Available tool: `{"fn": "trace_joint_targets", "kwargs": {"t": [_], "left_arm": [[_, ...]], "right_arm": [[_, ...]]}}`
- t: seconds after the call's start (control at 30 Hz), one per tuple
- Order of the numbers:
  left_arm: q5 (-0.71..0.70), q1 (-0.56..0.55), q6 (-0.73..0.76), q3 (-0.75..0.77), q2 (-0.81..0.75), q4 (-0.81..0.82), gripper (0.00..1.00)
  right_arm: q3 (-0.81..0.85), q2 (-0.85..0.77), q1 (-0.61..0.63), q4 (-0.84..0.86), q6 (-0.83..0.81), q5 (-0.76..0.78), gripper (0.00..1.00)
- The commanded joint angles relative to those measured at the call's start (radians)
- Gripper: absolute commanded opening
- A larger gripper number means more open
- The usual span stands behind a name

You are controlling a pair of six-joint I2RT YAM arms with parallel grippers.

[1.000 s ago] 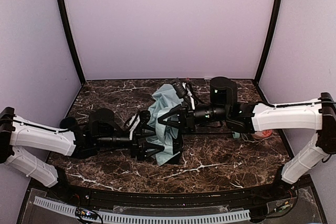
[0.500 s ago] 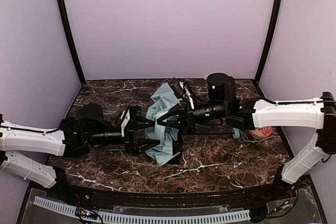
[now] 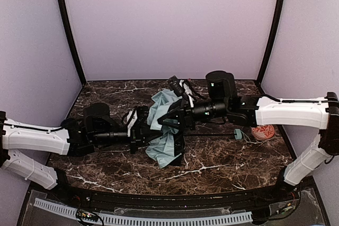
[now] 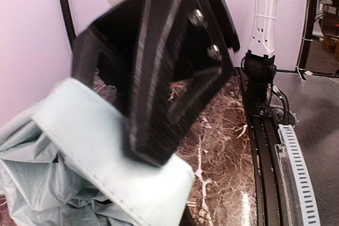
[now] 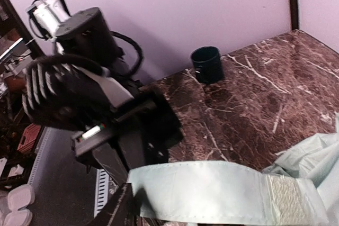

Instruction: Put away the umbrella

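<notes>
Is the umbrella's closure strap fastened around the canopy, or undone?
Undone. The strap runs out flat from the crumpled canopy, its fastening patch bare, and its end is pinched in the left gripper.

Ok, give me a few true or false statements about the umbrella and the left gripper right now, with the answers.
1. The left gripper is shut on the strap of the umbrella. True.
2. The umbrella is neatly rolled up. False: its fabric lies loose and crumpled on the table.
3. A dark mug stands on the table. True.
4. The strap is wrapped round the umbrella. False: it sticks out flat, its fastening patch showing.
</notes>
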Motion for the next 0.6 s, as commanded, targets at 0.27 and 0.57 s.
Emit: {"fn": "trace_joint_targets", "kwargs": {"t": [0.27, 0.57], "left_arm": [[-0.197, 0.0, 0.077, 0.165, -0.098, -0.086, 0.0], [-0.196, 0.0, 0.081, 0.202, -0.104, -0.098, 0.0]], "right_arm": [[-0.242, -0.15, -0.032, -0.003, 0.205, 0.611, 0.73], [-0.138, 0.103, -0.071, 0.033, 0.353, 0.453, 0.63]]}}
